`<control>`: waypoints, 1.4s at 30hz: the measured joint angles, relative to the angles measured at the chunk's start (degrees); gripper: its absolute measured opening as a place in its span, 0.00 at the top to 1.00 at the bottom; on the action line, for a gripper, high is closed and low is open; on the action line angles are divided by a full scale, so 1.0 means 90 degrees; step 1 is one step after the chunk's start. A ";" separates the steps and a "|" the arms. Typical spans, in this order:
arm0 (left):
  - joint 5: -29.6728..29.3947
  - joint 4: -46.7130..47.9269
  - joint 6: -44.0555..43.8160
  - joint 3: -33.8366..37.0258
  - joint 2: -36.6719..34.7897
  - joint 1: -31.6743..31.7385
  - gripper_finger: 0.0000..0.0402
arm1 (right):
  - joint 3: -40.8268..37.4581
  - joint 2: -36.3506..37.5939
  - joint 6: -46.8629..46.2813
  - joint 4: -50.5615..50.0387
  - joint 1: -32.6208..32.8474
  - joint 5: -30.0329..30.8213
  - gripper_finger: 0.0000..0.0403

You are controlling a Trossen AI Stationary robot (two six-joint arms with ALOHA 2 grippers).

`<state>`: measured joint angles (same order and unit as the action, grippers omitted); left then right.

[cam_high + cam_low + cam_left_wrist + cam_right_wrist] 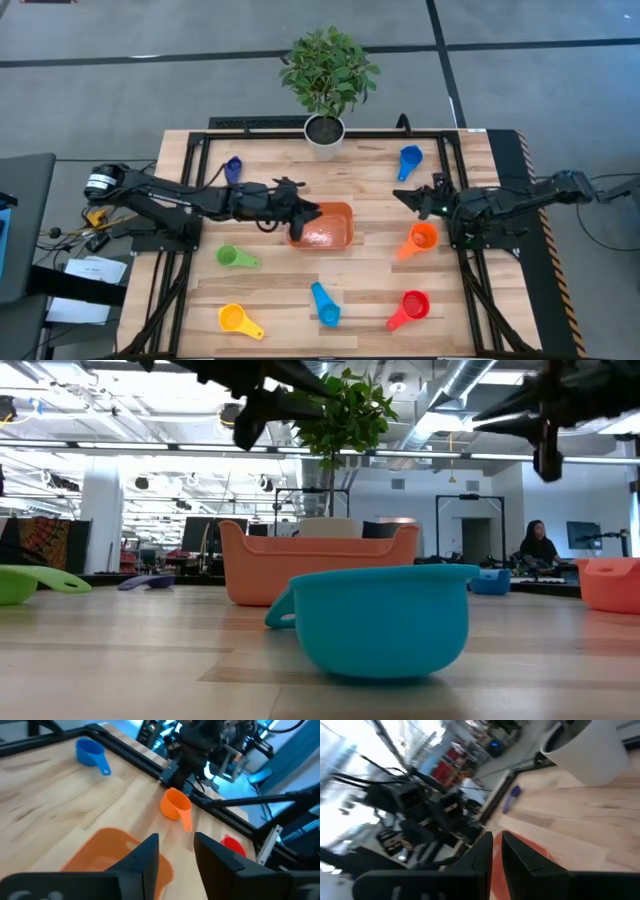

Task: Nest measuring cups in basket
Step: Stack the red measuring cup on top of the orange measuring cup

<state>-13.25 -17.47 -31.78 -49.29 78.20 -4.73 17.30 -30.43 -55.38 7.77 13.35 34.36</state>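
The orange basket (325,228) sits mid-table, and I see no cup inside it. Several measuring cups lie around it on the wood: dark blue (233,168), blue (409,160), orange (421,238), green (235,257), yellow (238,321), light blue (324,303), red (411,306). My left gripper (308,212) hovers open over the basket's left rim, holding nothing; its own view shows the basket (107,851) under its fingers. My right gripper (408,196) is slightly open and raised, between the blue and orange cups, touching nothing.
A white pot with a leafy plant (326,128) stands at the far edge, behind the basket. A black frame (455,180) runs around the table's sides. In the low view the light blue cup (385,618) lies in front of the basket (320,565). A person (538,543) sits far behind.
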 joint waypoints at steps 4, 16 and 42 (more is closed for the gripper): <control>0.0133 0.0008 0.0043 -0.0271 0.0330 0.0000 0.70 | 0.0870 -0.1029 -0.0800 -0.1226 0.0448 0.0635 0.84; 0.1475 0.0224 0.0023 -0.0508 0.0552 -0.0115 0.70 | 0.3036 -0.3684 -0.4457 -0.5055 0.1273 -0.0046 0.84; 0.0410 -0.0404 0.0502 -0.0511 0.0924 -0.0689 0.70 | 0.5893 -0.6031 -0.7875 -0.9094 0.3912 -0.3323 0.64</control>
<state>-9.56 -21.11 -27.27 -53.89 86.51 -10.93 70.34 -84.71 -126.25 -74.08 48.56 4.45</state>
